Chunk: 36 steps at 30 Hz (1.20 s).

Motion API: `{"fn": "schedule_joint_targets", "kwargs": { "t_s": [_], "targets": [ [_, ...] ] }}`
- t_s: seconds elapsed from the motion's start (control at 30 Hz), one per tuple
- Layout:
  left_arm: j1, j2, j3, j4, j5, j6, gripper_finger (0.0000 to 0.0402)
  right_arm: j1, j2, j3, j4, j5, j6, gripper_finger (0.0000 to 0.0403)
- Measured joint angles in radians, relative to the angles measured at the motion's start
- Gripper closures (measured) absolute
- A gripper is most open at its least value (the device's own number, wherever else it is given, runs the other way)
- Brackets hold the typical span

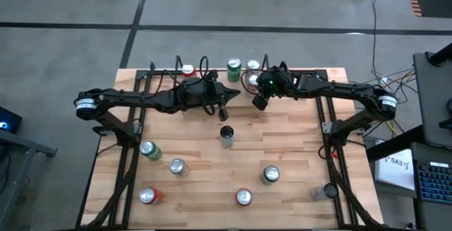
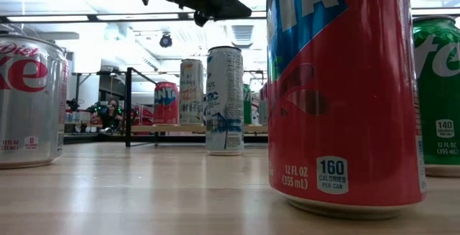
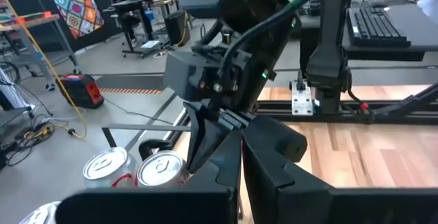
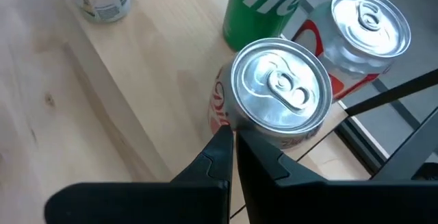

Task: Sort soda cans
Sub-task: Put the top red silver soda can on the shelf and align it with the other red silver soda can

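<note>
High view, eleven soda cans (image 1: 270, 175) counted, left tool (image 1: 224, 110) clenched empty, right tool (image 1: 259, 102) clenched empty.

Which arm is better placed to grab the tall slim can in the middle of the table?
Left. The left gripper hangs just behind the tall slim silver-white can, while the right gripper sits by the back-edge cans.

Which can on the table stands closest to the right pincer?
The silver can with red lettering, right in front of the right pincer, beside the green can. The other cans stand farther away.
</note>
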Motion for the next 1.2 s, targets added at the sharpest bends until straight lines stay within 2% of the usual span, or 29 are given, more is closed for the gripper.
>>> {"fn": "schedule_joint_targets", "kwargs": {
  "t_s": [0.4, 0.57, 0.77, 0.87, 1.2],
  "targets": [
    [0.000, 0.002, 0.000, -0.005, 0.000, 0.000, 0.0401, -0.007, -0.048, -0.001, -0.006, 0.011, 0.000, 0.0392],
    [0.000, 0.002, 0.000, -0.005, 0.000, 0.000, 0.0401, -0.006, -0.053, -0.001, 0.047, 0.009, 0.027, 0.0392],
    [0.000, 0.002, 0.000, -0.005, 0.000, 0.000, 0.0401, -0.006, -0.014, -0.001, 0.173, 0.010, 0.009, 0.0392],
    [0.000, 0.002, 0.000, -0.005, 0.000, 0.000, 0.0401, -0.006, 0.006, -0.001, 0.231, 0.046, 0.019, 0.0392],
    [0.000, 0.002, 0.000, -0.008, 0.000, 0.008, 0.0401, -0.006, 0.047, -0.001, 0.242, 0.061, 0.046, 0.0392]
  ]
}}
